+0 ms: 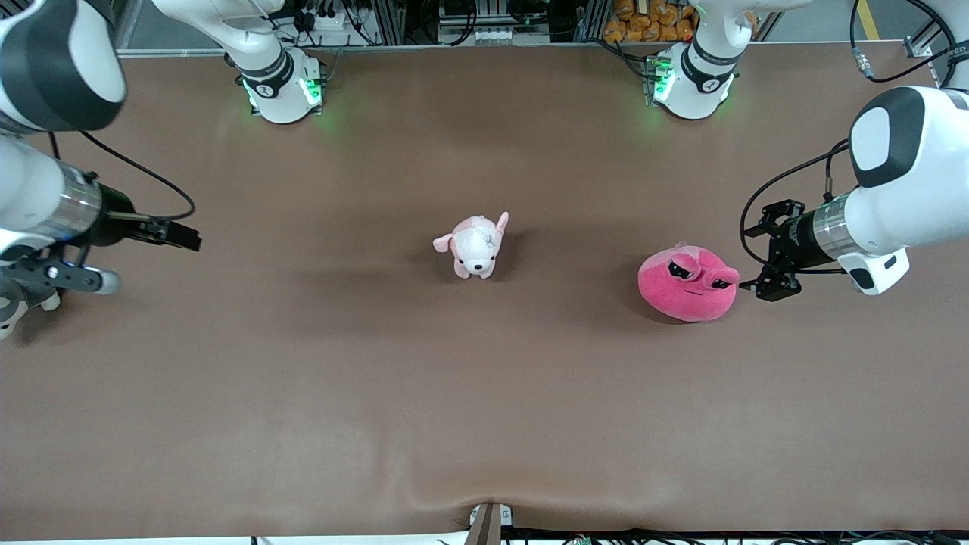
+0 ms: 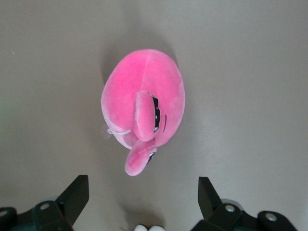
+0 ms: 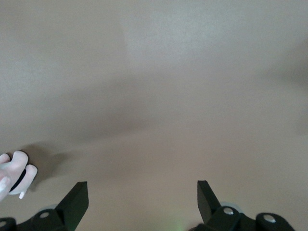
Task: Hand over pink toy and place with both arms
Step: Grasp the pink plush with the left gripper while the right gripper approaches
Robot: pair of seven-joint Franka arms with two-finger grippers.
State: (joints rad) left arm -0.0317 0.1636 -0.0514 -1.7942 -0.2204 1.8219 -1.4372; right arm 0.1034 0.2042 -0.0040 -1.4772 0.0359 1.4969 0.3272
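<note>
The pink toy [image 1: 687, 281], a round hot-pink plush with half-lidded black eyes, lies on the brown table toward the left arm's end. My left gripper [image 1: 755, 257] hangs high just beside it, open and empty, apart from the toy. In the left wrist view the toy [image 2: 144, 96] lies between and ahead of the open fingers of the left gripper [image 2: 143, 192]. My right gripper [image 1: 182, 236] waits over the table at the right arm's end, open and empty; the right wrist view shows the right gripper [image 3: 143, 195] over bare table.
A small pale pink-and-white dog plush [image 1: 475, 246] stands at the table's middle. A grey-and-white plush [image 1: 23, 299] lies under the right arm at the table's edge; its paws [image 3: 14, 173] show in the right wrist view. The arm bases [image 1: 284, 87] stand along the back.
</note>
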